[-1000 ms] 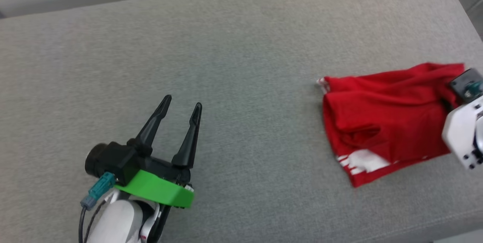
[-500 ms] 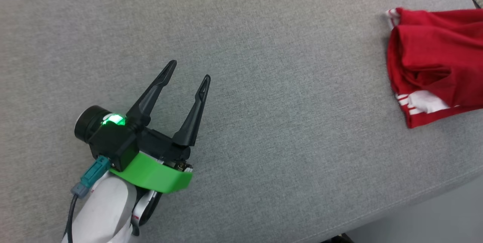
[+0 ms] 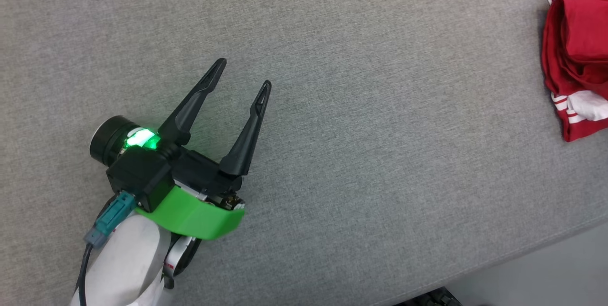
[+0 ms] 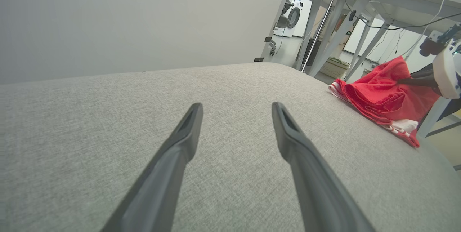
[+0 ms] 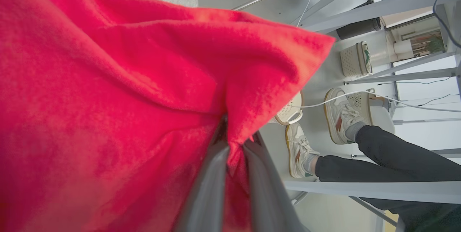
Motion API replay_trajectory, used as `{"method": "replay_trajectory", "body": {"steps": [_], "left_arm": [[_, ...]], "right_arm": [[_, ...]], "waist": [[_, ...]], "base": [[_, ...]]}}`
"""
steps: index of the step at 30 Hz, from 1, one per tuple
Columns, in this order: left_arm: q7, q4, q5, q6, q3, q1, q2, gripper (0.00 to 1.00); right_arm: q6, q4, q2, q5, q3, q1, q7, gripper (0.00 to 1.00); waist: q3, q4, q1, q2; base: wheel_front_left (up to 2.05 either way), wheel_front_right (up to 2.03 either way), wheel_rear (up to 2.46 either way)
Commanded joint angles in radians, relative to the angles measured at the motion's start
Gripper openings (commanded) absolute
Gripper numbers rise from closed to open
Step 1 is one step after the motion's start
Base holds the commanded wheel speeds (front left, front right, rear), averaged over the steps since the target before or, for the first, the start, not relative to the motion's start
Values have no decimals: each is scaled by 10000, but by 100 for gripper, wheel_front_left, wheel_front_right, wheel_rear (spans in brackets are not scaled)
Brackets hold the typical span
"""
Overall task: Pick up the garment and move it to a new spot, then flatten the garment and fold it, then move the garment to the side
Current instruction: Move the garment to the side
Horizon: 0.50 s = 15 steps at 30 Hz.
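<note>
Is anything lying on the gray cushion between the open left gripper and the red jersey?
Nothing visible: bare gray cushion runs from the left gripper to the red jersey, which the right gripper is pinching.

Crumpled red garment [image 3: 577, 49] with white striped trim, bunched at the grey cushion's far right edge.

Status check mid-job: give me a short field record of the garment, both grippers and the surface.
surface: grey fabric top
garment: red, bunched, near the surface's right end, not flattened or folded
left gripper: open, empty, apart from the garment
right gripper: shut on the garment's red fabric
</note>
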Motion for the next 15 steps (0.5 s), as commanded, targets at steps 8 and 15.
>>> {"method": "replay_trajectory", "body": {"steps": [8,15], "left_arm": [[-57,141,0,-27,61,-183,-348,100],[-57,509,-297,-27,495,271,-963,100]], "right_arm": [[-17,673,204,-209,-285,-381,-702,100],[-17,-135,480,537,-301,-269,-1379,100]], "waist": [[-436,340,-2,-1],[-1742,840,-2,-1]], "base": [[0,0,0],[0,0,0]]}}
